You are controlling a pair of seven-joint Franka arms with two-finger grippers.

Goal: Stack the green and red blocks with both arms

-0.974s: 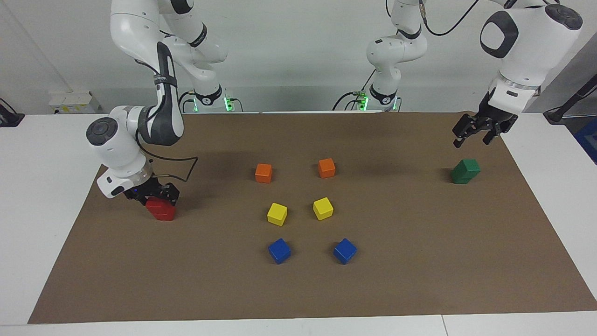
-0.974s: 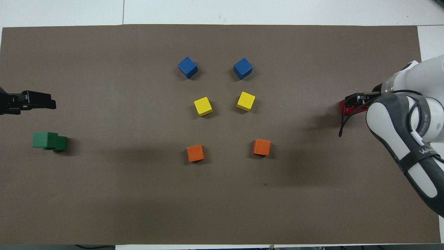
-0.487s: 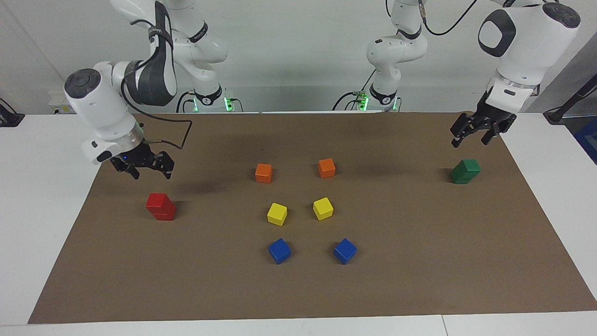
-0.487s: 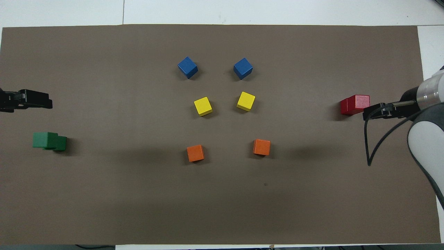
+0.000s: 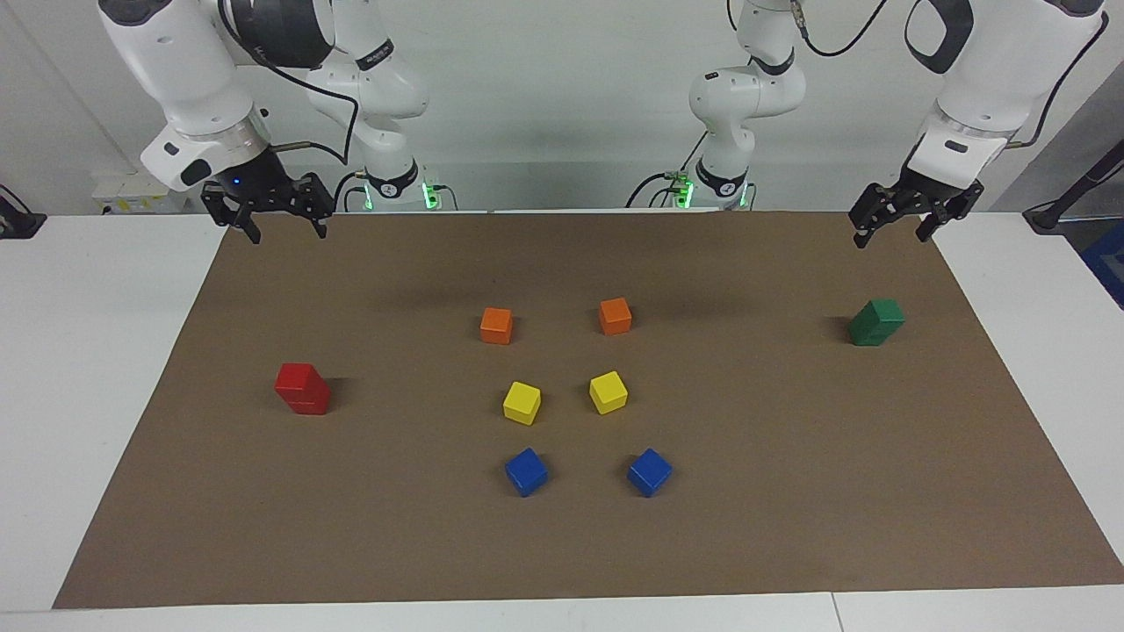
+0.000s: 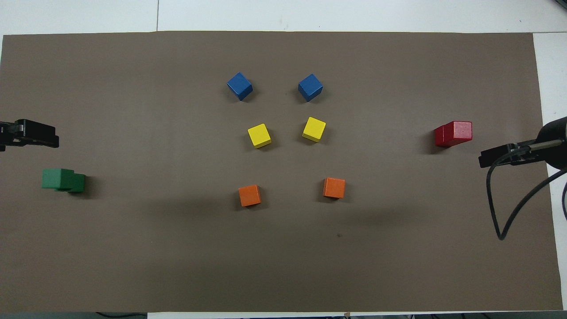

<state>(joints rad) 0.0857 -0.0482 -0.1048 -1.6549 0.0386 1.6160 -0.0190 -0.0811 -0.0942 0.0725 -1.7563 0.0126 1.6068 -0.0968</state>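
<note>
Two red blocks stand stacked, the top one slightly turned, toward the right arm's end of the mat. Two green blocks stand stacked and offset toward the left arm's end. My right gripper hangs open and empty, high over the middle of the mat's right side, well clear of the red stack; it also shows in the overhead view. My left gripper is open and empty, raised over the middle of the mat's left side, near the green stack.
Pairs of cubes sit in the mat's middle: orange nearest the robots, then yellow, then blue. The brown mat covers a white table.
My right gripper has let go of the top red block and risen away from the red stack toward the robots. My left gripper has lifted a little higher above the green stack.
</note>
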